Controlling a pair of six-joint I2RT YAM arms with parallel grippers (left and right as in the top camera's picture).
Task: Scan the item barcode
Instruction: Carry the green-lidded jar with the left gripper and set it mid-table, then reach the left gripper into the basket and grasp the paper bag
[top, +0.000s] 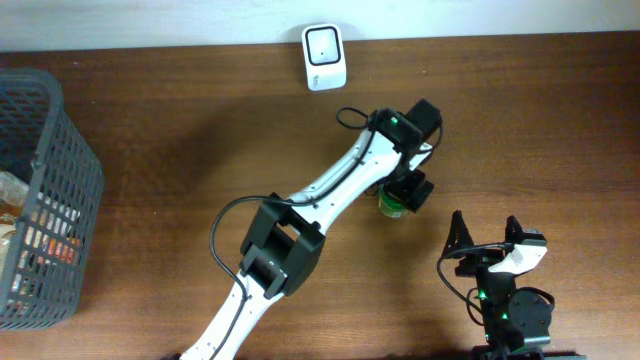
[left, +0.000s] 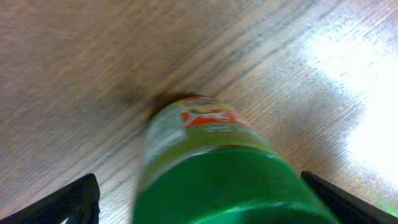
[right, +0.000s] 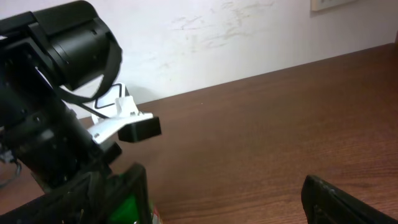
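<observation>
The item is a bottle (top: 390, 203) with a green cap and a green and red label, standing upright on the wooden table at centre right. In the left wrist view the bottle (left: 205, 143) sits between the two black fingers, with bare table showing on both sides of it. My left gripper (top: 405, 190) hangs over it, open and straddling it. A sliver of the green bottle (right: 127, 208) shows at the lower left of the right wrist view. My right gripper (top: 487, 238) stands open near the front right, holding nothing. No barcode is visible.
A white barcode scanner (top: 324, 56) stands at the back edge of the table. A grey mesh basket (top: 60, 150) with several packaged goods is at the far left. The left arm (top: 330, 185) crosses the middle of the table diagonally.
</observation>
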